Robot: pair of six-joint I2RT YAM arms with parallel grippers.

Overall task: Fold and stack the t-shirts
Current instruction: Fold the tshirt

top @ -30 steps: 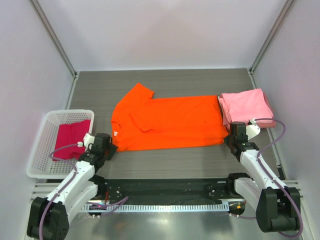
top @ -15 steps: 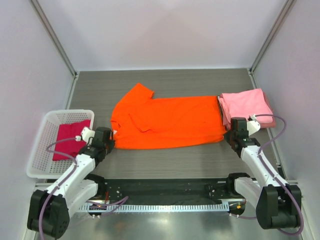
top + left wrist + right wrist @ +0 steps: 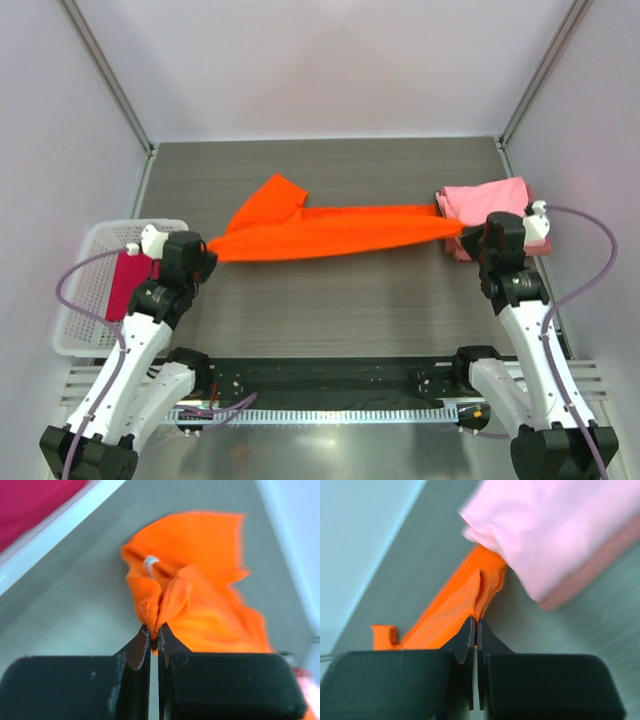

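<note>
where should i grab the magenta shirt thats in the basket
Probably pinch the top layer of the magenta shirt near its exposed middle, coming straight down from above. It lies flat inside the white basket, whose raised walls block a sideways approach to its edges.

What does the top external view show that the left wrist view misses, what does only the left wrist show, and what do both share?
Only top external: the right end effector pinching the other end of the orange t-shirt beside the folded pink t-shirts, the shirt stretched between both arms. Only left wrist: a small white label in the bunched cloth and the left end effector shut on it. Both: the orange t-shirt, the white basket and the magenta t-shirt in it.
</note>
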